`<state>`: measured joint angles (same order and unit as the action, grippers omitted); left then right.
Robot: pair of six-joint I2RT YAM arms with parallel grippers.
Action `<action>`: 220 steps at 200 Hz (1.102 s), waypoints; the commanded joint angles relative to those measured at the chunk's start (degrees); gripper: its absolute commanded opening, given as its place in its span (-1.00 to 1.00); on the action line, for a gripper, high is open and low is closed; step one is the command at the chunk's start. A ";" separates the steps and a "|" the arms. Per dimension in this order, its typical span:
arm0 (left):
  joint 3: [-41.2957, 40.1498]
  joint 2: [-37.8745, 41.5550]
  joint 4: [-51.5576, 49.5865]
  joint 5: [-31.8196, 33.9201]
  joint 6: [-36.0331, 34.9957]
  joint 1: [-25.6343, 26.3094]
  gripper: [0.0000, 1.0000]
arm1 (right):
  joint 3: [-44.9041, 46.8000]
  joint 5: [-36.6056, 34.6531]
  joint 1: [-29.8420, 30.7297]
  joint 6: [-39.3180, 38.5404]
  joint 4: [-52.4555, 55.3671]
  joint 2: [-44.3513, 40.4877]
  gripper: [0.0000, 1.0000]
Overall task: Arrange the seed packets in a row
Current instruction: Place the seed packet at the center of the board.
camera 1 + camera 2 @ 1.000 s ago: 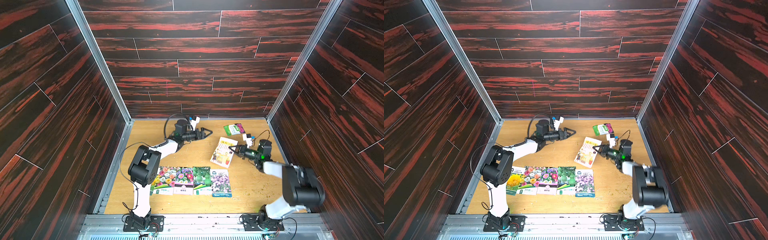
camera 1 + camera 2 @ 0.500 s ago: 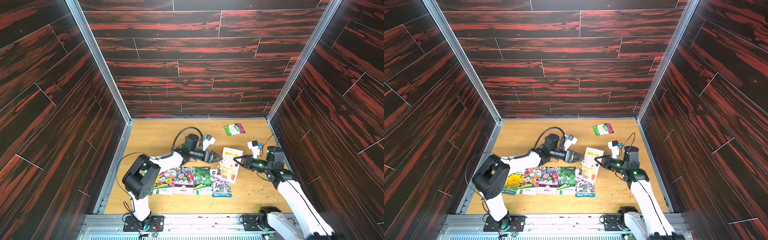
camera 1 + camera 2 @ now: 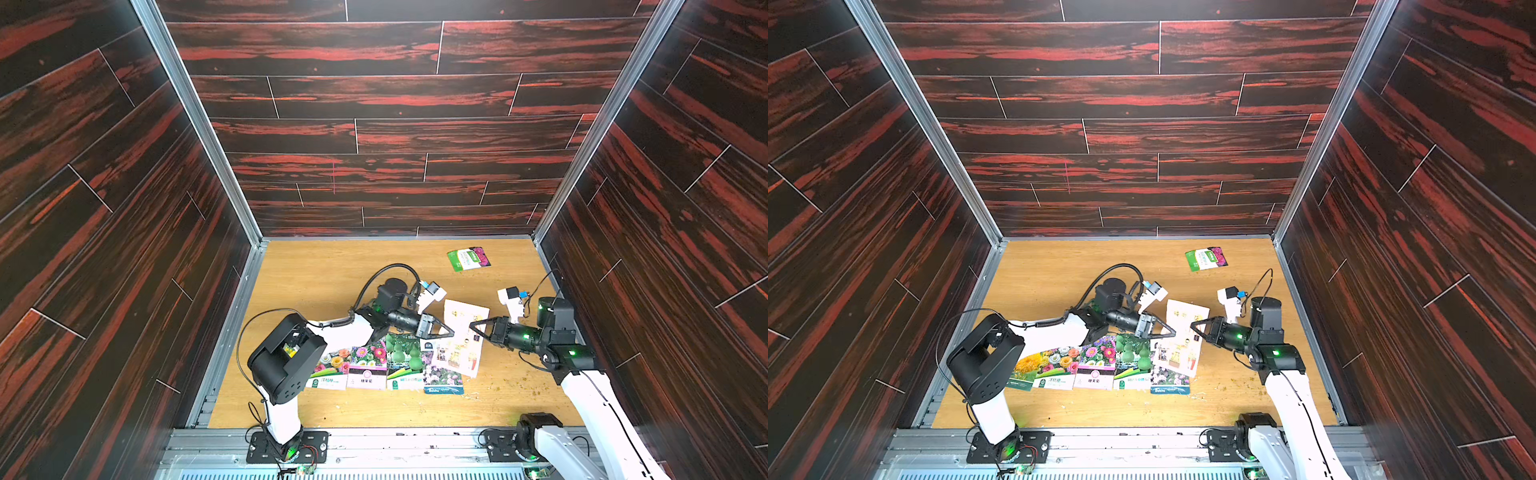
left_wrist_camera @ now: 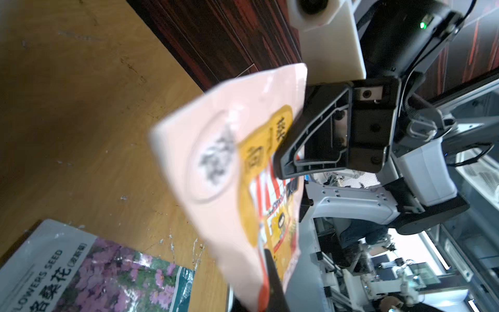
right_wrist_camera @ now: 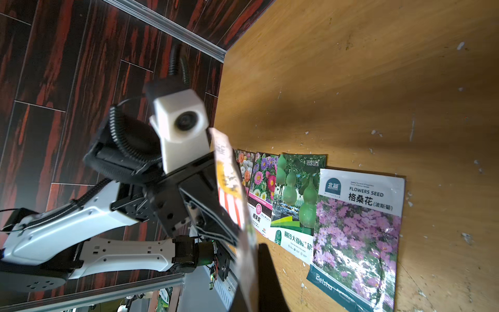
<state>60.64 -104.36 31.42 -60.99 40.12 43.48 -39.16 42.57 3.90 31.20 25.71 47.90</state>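
A pale seed packet with an orange illustration [image 3: 462, 332] [image 3: 1183, 338] hangs tilted above the right end of the row. My left gripper [image 3: 451, 332] [image 4: 266, 272] is shut on one edge. My right gripper [image 3: 471, 326] [image 5: 253, 270] is shut on the opposite edge. Flat on the table lies a row of packets: yellow flowers [image 3: 1025, 368], mixed flowers [image 3: 332, 368], magenta flowers [image 3: 368, 363], green gourds [image 3: 403, 357] and purple flowers [image 3: 442, 376] [image 5: 356, 229]. A green and magenta packet [image 3: 468, 259] lies alone at the far right.
Dark wood-pattern walls [image 3: 124, 249] close in three sides of the wooden table [image 3: 332, 274]. Both arm bases stand on the metal rail [image 3: 395, 449] at the front edge. Small crumbs [image 3: 519, 384] are scattered at the front right.
My right arm brought the orange-illustrated packet forward over the right end of the row. My left arm swung in from the far side, and its open gripper shut on the packet.
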 commanded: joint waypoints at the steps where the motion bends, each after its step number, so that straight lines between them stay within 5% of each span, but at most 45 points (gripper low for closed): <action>1: 1.94 0.82 -2.42 0.39 -2.17 1.15 -1.00 | -0.13 0.65 0.14 -0.39 -0.14 -0.34 -1.00; 17: 1.57 0.64 -0.75 2.31 -0.82 1.33 -1.00 | -0.14 0.23 0.21 -0.62 -0.07 -0.25 -0.97; 41: 0.88 0.52 3.35 8.25 3.54 1.42 -1.00 | -0.11 -5.50 0.14 0.16 1.33 -1.03 -0.01; 61: 0.40 -0.50 9.13 13.68 9.07 1.59 -1.00 | 1.97 -7.73 -0.48 1.93 0.13 -3.79 0.33; 95: 3.36 -4.97 15.93 13.83 16.64 2.47 -1.00 | 5.32 -12.66 -3.66 3.10 -1.43 -7.41 0.37; 124: 1.92 -5.86 17.72 14.86 18.68 3.48 -1.00 | 7.78 -4.46 -11.68 6.20 -10.32 -6.78 0.38; 159: 0.02 -6.02 23.28 17.31 22.83 5.10 -1.00 | 8.26 2.42 -13.70 11.57 -24.17 1.83 0.27; 185: 0.28 -6.47 24.83 17.79 24.55 5.54 -1.00 | 6.49 5.10 -13.80 11.12 -24.47 8.25 0.13; 220: 4.17 -6.39 16.88 19.82 20.79 5.30 -1.00 | 11.88 4.29 -14.13 9.30 -20.37 2.62 0.12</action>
<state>61.36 -110.61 51.72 -42.85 63.42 49.08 -30.59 45.04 -9.76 41.45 3.92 54.78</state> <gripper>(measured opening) 0.063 0.559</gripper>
